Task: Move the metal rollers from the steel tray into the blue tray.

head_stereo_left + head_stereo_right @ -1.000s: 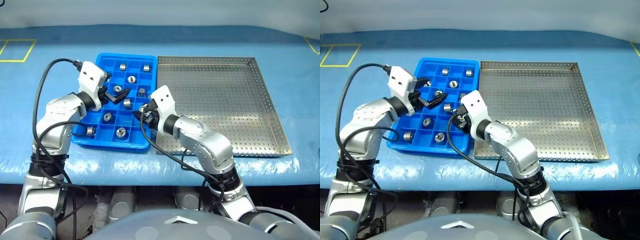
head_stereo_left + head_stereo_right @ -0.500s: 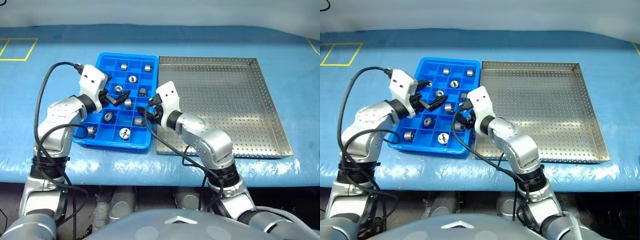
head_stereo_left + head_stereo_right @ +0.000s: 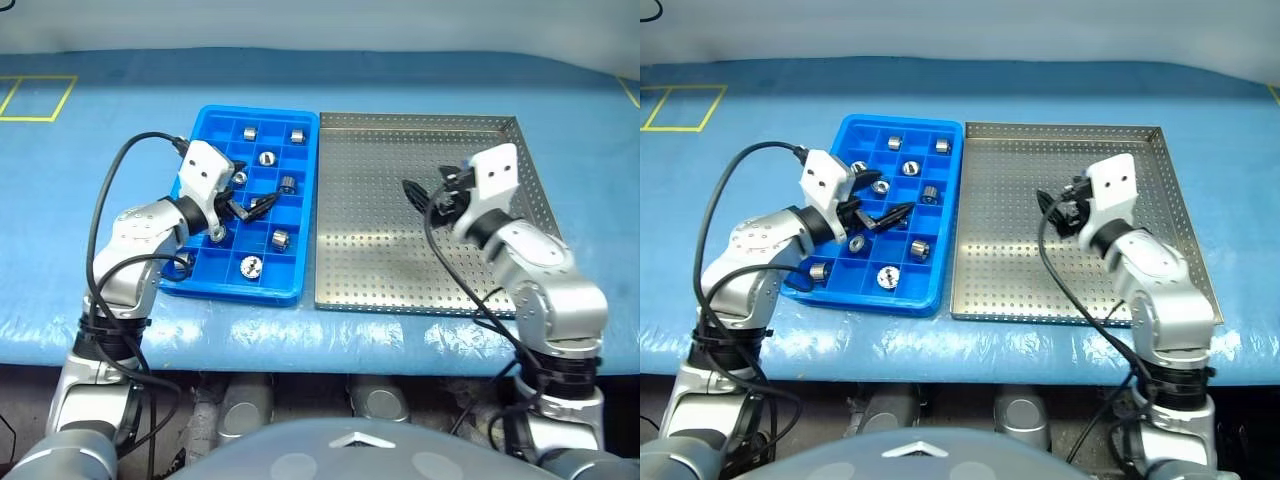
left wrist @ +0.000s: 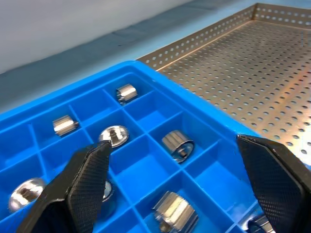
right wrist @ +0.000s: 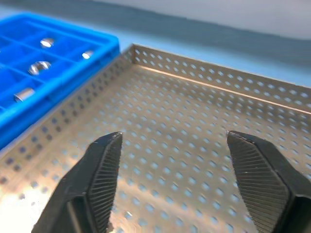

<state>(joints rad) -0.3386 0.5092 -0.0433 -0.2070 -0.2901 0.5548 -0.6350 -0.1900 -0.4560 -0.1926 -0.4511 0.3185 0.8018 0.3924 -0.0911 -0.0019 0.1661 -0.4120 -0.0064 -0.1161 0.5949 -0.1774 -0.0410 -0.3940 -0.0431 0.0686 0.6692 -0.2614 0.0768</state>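
Observation:
The blue tray (image 3: 305,200) lies left of the steel tray (image 3: 500,280) on the blue-covered table. Several metal rollers sit in its compartments, such as one roller (image 3: 280,239) near its right side and another roller (image 4: 178,144) in the left wrist view. My left gripper (image 3: 248,207) hovers over the middle of the blue tray, open, with nothing between its fingers (image 4: 90,174). My right gripper (image 3: 422,192) is over the middle of the steel tray, open and holding nothing, above bare perforated floor (image 5: 175,97). Every roller I see lies in the blue tray.
Black cables loop from both wrists, the left cable (image 3: 105,200) and the right cable (image 3: 460,290). A yellow tape outline (image 3: 35,100) marks the cloth at far left. The table's front edge (image 3: 330,345) runs just below both trays.
My right arm swung from the blue tray's right edge to over the steel tray, jaws opening wider, leaving a roller in a blue compartment. My left gripper edged slightly right.

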